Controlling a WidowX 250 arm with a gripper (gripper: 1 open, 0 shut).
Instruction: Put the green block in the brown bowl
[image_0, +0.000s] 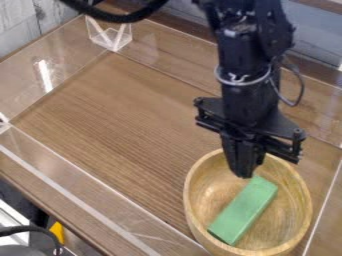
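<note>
The green block, a long flat bright green bar, lies inside the brown bowl, slanting from the bowl's middle toward its near side. This wide, light wooden bowl sits at the near right of the table. My black gripper hangs point-down over the bowl's far half, just above the block's upper end. Its fingers are pressed together with nothing between them. It stands apart from the block.
A wood-grain tabletop is ringed by low clear acrylic walls. A small clear stand sits at the far left. The arm's black body and cables rise above the bowl.
</note>
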